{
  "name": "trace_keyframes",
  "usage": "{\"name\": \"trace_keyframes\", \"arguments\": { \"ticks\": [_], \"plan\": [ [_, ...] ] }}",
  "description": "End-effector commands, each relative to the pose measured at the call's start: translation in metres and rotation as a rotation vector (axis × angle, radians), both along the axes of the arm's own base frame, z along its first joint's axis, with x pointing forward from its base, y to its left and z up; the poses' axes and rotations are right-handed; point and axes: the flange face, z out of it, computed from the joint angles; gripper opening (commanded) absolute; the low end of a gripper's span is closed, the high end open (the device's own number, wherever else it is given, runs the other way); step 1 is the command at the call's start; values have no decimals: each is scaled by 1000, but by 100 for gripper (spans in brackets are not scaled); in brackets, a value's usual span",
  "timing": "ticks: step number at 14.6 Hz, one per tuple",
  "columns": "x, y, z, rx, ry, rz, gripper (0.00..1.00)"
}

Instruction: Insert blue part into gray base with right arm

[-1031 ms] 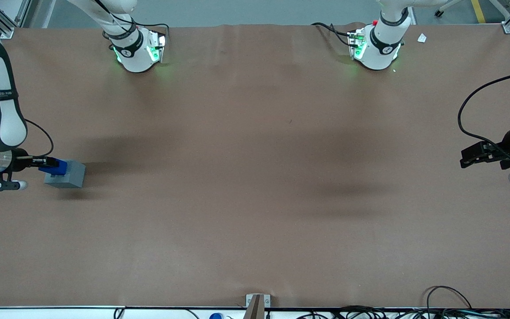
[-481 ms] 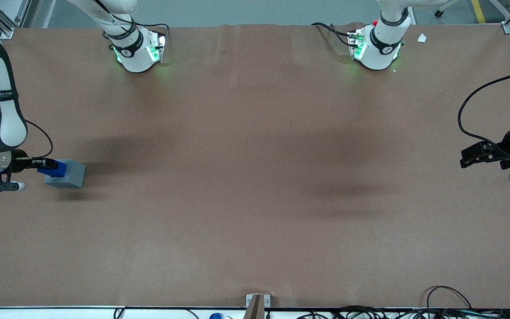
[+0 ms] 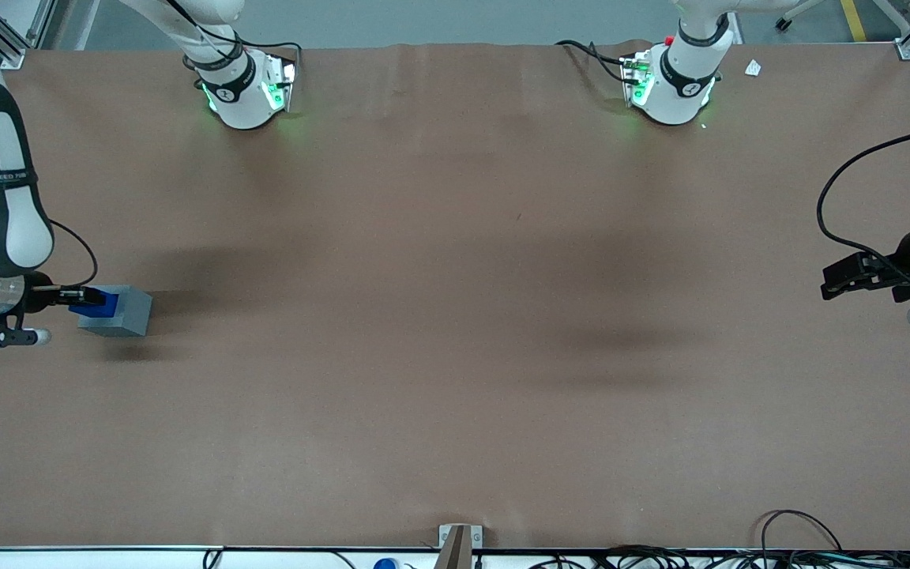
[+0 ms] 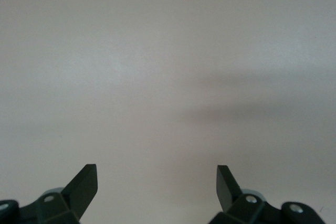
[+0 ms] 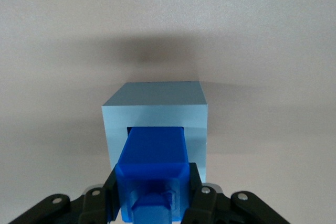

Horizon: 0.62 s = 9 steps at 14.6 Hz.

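Note:
The gray base (image 3: 125, 313) sits on the brown table at the working arm's end. The blue part (image 3: 97, 305) is partly sunk into the recess of the base's top face. In the right wrist view the blue part (image 5: 153, 169) enters the square opening of the gray base (image 5: 156, 113), and its narrower stub points back toward the camera. My right gripper (image 3: 76, 297) hangs just above the base, shut on the blue part. A black finger (image 5: 195, 184) presses on each side of the block.
The brown table cover (image 3: 455, 316) stretches wide toward the parked arm's end. Two white arm pedestals (image 3: 246, 87) (image 3: 672, 79) stand at the table's edge farthest from the front camera. Cables (image 3: 802, 545) lie along the nearest edge.
The right gripper has gone down with the blue part, which now sits deeper in the gray base; less blue shows above the cube than a second ago.

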Motion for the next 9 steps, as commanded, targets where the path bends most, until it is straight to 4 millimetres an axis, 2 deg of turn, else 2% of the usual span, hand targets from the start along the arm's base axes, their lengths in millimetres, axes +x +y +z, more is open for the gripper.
{"name": "trace_keyframes", "arguments": {
  "ticks": [1,2,4,9],
  "plan": [
    [3,-6,1,-4,-3,11,100],
    [4,-4,3,-3,0,13,100],
    [7,1,26,-5,-6,15,100],
    [6,17,143,23,59,-24,100]
  ]
}}
